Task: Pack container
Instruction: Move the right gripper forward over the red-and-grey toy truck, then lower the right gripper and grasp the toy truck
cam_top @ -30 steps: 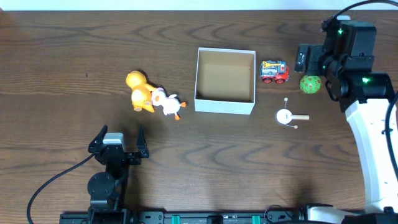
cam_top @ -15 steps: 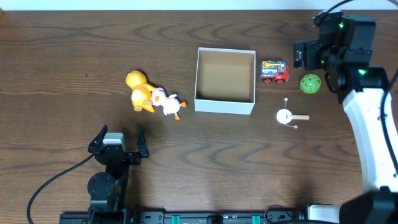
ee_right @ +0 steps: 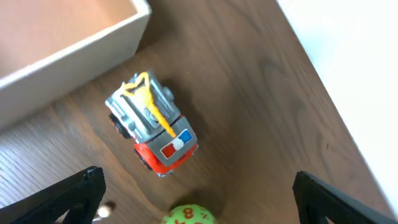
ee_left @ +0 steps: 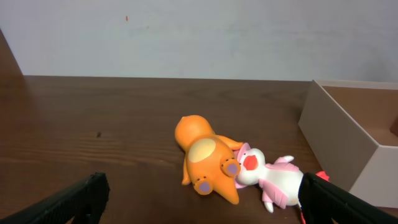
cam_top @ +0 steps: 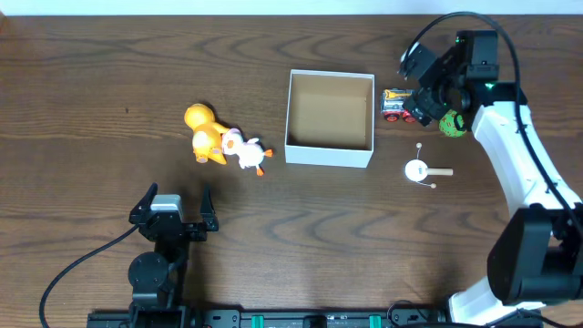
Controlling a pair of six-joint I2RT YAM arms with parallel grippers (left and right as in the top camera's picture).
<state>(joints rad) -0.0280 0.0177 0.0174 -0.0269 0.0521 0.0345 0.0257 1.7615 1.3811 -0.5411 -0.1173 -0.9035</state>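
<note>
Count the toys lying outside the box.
5. Orange toy and white toy touching, left of the box; fire truck, green ball and a white-and-wood toy right of it. Box interior looks empty; none appears hidden.

Bright, even light; soft, faint shadows. Overhead sharp, wrist views slightly soft, blown-out white in right wrist's upper right.

This is probably a robotics lab or test station, though little beyond the bench shows. The dark wood-grain bench stands against a plain white wall. Two robot arms are mounted at its near edge by a black rail with green fittings, and a black cable loops from one. A green status light glows on the right arm, and small toys lie scattered about.
</note>
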